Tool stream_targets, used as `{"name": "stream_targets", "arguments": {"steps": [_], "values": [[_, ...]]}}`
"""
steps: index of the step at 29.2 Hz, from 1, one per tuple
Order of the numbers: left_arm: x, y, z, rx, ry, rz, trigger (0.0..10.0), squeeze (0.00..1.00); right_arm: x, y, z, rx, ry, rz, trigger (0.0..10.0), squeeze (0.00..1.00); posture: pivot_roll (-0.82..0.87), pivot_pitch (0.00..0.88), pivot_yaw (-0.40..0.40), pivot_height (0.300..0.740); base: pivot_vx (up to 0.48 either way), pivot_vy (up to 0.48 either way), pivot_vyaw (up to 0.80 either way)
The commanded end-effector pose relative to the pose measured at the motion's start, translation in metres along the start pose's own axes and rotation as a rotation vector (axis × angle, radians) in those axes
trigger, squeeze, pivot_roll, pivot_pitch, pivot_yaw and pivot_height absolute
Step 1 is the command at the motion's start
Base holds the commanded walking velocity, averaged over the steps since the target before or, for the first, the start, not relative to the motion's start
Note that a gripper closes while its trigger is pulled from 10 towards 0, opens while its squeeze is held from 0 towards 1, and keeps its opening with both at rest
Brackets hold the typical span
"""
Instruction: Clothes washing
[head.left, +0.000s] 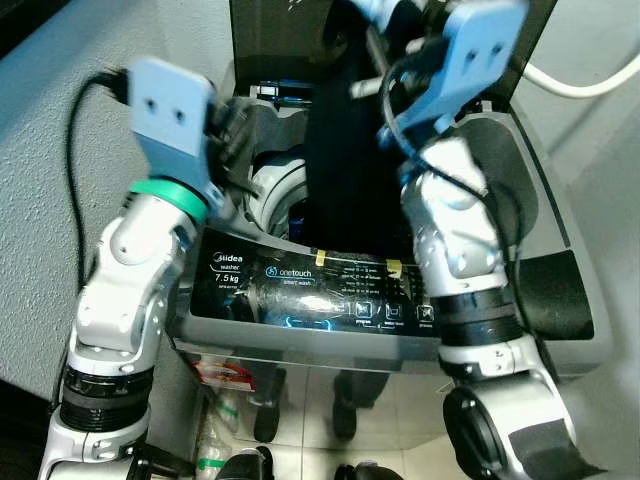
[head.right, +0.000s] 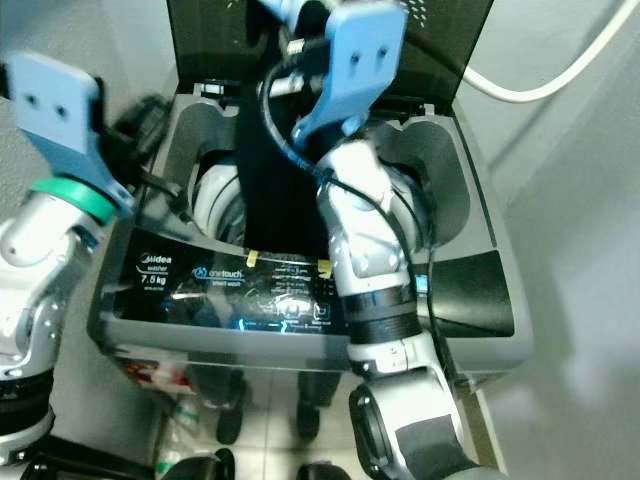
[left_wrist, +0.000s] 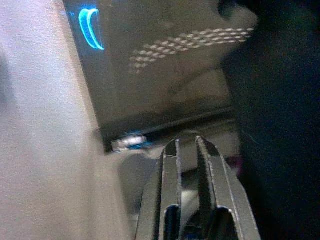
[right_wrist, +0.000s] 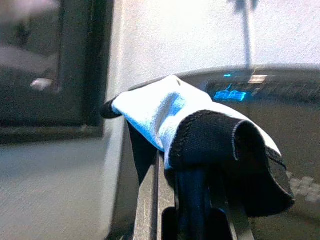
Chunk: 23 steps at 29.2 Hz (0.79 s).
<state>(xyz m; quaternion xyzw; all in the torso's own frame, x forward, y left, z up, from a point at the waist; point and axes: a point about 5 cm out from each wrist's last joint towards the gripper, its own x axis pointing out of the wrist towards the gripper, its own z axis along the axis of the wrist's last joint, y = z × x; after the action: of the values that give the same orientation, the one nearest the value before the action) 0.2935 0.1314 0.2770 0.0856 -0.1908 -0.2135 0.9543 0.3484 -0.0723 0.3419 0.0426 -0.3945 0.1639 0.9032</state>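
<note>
A grey top-loading washing machine (head.left: 320, 290) stands before me with its lid (head.right: 200, 40) raised. A long black garment (head.left: 345, 150) hangs down over the drum opening (head.left: 275, 190) and its lower end reaches the control panel. My right gripper (right_wrist: 192, 165) is shut on the garment's top, a black and white fold draped over its fingers, high above the machine. My left gripper (left_wrist: 186, 145) is at the left rim of the opening, with its fingers (left_wrist: 170, 155) slightly apart and nothing between them.
A wall runs close along the machine's left side, with a black cable (head.left: 75, 150) against it. A white hose (head.left: 580, 85) crosses the wall at the back right. Packaging with a red label (head.left: 225, 375) sits low in front of the washer.
</note>
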Motion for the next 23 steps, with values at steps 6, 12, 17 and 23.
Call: {"name": "stream_targets", "arguments": {"steps": [6,12,17,23], "values": [[-0.011,-0.033,0.001,-0.114,0.013,-0.278,10.0,0.0,0.031,0.007,0.024,0.001,-0.124,0.006,10.0,0.0,0.08,0.0,0.023,0.74,0.0,0.0,0.0],[-0.017,-0.031,-0.001,-0.118,0.047,-0.281,10.0,0.0,0.014,0.016,-0.047,-0.178,0.289,0.095,10.0,0.0,0.09,0.014,0.02,0.74,0.0,0.0,0.0],[-0.028,-0.022,0.0,-0.115,0.07,-0.274,10.0,0.0,-0.006,-0.006,-0.06,-0.252,0.354,0.054,10.0,0.0,0.09,0.03,0.028,0.74,0.0,0.0,0.0],[-0.069,0.0,-0.002,-0.039,0.218,-0.387,10.0,0.0,-0.039,-0.079,-0.055,-0.371,0.407,-0.047,10.0,0.0,0.08,0.044,0.046,0.74,0.0,0.0,0.0]]}}
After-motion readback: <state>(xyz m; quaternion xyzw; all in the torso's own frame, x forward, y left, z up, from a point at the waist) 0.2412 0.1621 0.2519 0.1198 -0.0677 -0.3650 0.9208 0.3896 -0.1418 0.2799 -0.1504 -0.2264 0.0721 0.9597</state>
